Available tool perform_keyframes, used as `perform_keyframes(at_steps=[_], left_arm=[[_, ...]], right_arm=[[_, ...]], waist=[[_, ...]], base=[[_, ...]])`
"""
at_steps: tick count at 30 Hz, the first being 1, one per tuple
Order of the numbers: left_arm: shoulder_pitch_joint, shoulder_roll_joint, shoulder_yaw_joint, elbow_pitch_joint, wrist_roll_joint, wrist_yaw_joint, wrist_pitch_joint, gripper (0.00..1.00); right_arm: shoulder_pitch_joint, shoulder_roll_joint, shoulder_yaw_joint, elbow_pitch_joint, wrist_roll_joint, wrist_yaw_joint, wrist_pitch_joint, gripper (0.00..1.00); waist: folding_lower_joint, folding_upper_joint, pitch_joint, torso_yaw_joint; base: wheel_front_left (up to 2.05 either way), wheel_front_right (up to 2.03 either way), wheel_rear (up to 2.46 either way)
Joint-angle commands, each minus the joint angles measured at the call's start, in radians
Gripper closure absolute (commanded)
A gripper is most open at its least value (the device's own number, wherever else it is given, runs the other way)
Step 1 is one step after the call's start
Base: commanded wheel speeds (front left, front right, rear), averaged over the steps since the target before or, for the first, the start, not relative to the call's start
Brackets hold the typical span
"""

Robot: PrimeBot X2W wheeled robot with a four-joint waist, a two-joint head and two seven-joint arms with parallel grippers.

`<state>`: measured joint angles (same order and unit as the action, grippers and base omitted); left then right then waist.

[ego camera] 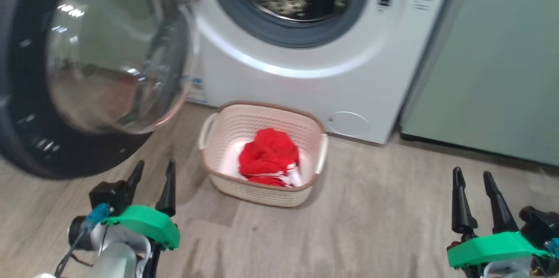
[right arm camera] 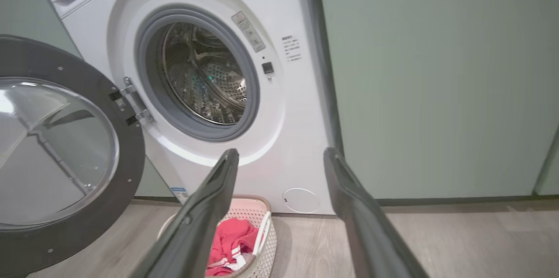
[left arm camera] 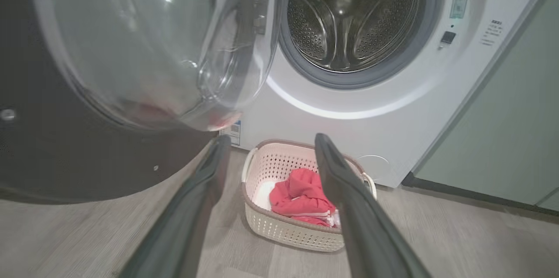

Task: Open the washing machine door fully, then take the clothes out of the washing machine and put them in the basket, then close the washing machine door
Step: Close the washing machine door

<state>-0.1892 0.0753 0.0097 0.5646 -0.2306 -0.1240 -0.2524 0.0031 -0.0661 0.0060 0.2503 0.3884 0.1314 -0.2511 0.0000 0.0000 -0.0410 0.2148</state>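
Closing the door (ego camera: pixel 100 59) was the step left, as I judged it: drum (left arm camera: pixel 349 20) looked bare, clothes (ego camera: pixel 268 155) sat in the basket (ego camera: pixel 262 105). Door hung wide open at the washer's (ego camera: pixel 305 90) left, just ahead of the left gripper (ego camera: pixel 155 166). Both grippers had fingers spread and held nothing; right gripper (ego camera: pixel 471 175) was high over the floor (ego camera: pixel 371 225), well apart from everything. I reckoned the left should push on the black rim far from the hinge (right arm camera: pixel 131 103), not on the glass, and follow the arc until the latch caught. Basket stood on the floor just before the washer, below the opening, seemingly clear of the door's swing. Clothes lay heaped in its middle, none over the rim.
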Motion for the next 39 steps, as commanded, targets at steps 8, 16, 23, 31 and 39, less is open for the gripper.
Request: perform_keyframes(at_steps=[8, 16, 23, 31, 39], left_arm=[[-0.061, 0.014, 0.073, -0.037, 0.004, 0.015, -0.009, 0.00], [-0.043, 0.015, 0.141, -0.075, -0.009, 0.038, -0.009, 0.00], [-0.009, 0.011, 0.196, -0.122, -0.012, 0.044, -0.009, 0.00], [0.009, 0.004, 0.223, -0.149, -0.002, 0.040, -0.009, 0.55], [0.000, 0.000, 0.391, -0.149, -0.183, 0.013, -0.009, 1.00]], right_arm=[[-0.030, 0.000, 0.016, -0.037, 0.004, -0.001, -0.011, 0.00], [-0.080, -0.012, 0.061, -0.025, 0.003, -0.001, -0.011, 0.00], [-0.123, -0.030, 0.098, -0.001, 0.013, -0.001, -0.011, 0.00], [-0.141, -0.036, 0.114, 0.012, 0.020, -0.001, -0.011, 0.00], [-0.117, -0.026, 0.088, 0.008, 0.023, -0.001, -0.011, 0.00]], waist=[[0.0000, 0.0000, -0.001, 0.224], [0.0000, 0.0000, 0.037, 0.289], [0.0000, 0.0000, 0.055, 0.301], [0.0000, 0.0000, 0.057, 0.301], [0.0000, 0.0000, 0.039, 0.290]], base=[[0.00, 0.00, 0.00], [0.00, 0.00, 0.00], [0.00, 0.00, 0.00], [0.00, 0.00, 0.00], [0.00, 0.00, 0.00]])
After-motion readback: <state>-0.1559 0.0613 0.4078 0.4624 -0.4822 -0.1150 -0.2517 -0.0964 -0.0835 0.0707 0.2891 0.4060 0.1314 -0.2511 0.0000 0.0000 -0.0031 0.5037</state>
